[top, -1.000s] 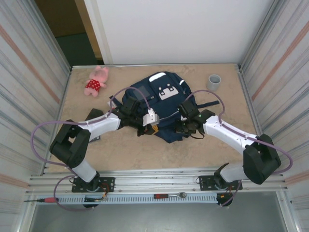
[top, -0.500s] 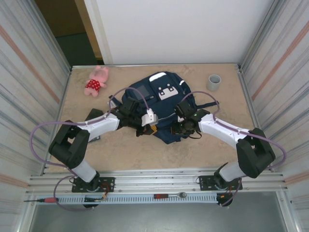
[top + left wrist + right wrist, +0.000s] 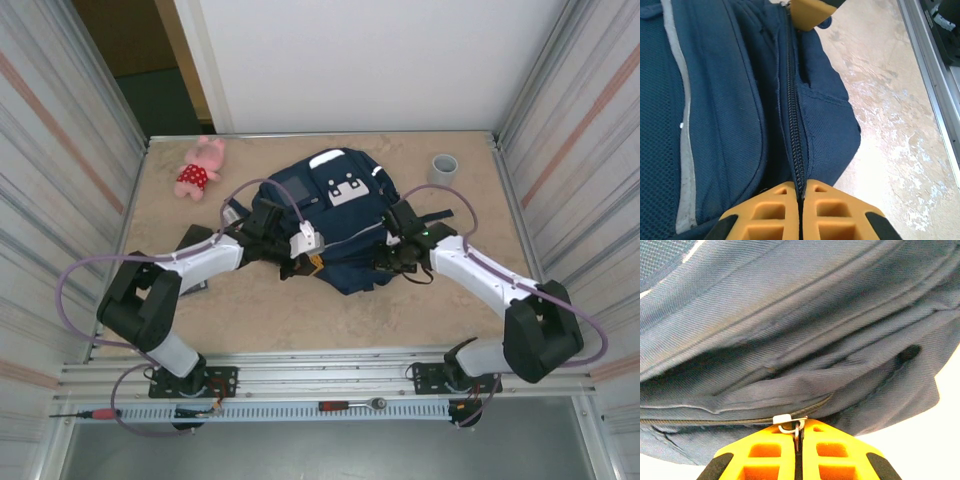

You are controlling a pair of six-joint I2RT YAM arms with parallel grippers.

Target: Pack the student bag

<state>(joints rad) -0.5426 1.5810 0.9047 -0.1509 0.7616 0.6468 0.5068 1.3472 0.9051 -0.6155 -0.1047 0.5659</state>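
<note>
Left gripper (image 3: 799, 196) is pinching the closed zipper seam (image 3: 792, 100) of the navy student bag (image 3: 335, 215), which is lying in the middle of the table (image 3: 300, 315); right gripper (image 3: 799, 432) is clamping the metal zipper pull (image 3: 789, 423).

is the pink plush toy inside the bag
No, the pink plush toy lies on the table, left of the student bag and apart from it.

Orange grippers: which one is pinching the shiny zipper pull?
The right gripper, pinching the silver zipper pull; the left gripper clamps the zipper seam of the student bag.
</note>
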